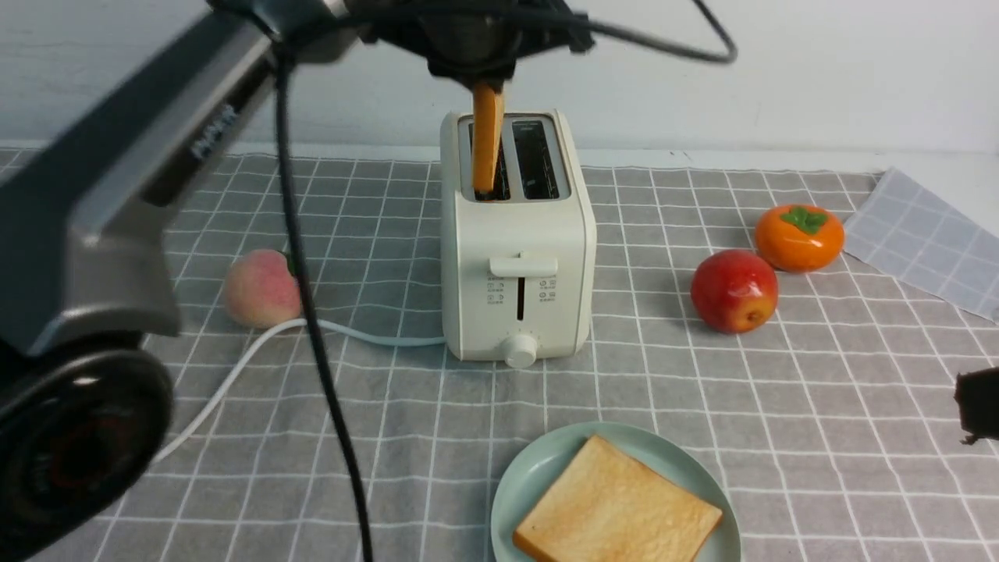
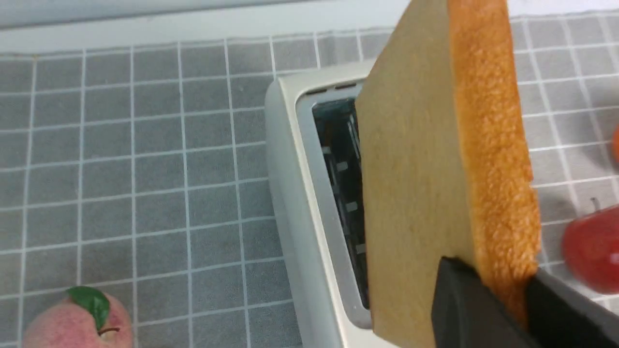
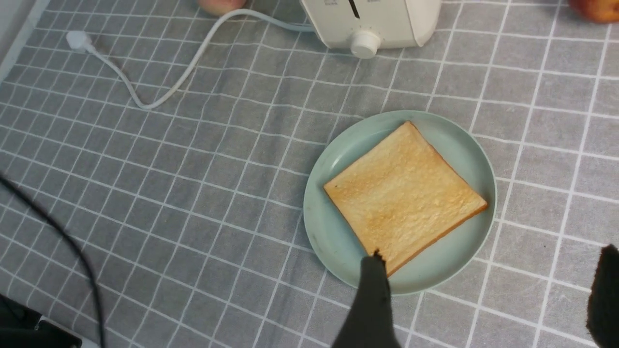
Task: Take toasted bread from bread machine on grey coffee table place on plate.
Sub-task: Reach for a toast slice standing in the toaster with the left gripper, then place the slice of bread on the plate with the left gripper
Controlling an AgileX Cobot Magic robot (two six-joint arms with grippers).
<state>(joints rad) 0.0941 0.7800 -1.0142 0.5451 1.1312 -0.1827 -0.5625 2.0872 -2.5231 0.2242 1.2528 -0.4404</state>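
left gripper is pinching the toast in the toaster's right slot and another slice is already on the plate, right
No. The left gripper pinches the toast in the toaster's left slot; the front view shows the right slot empty. Another slice is already on the plate.

The table under my pincers wears a grey cloth with white grid lines. Straight below my left pincer the toaster stands upright on it. Left of that pincer and nearer me lies a peach. The toaster's white cord runs close past it and on towards me, to a plug lying on the cloth. Between my two pincers sit an apple and, just beyond it, a persimmon. Left of my right pincer, nearest me, lies the plate. Beyond that pincer lies a paler checked cloth.
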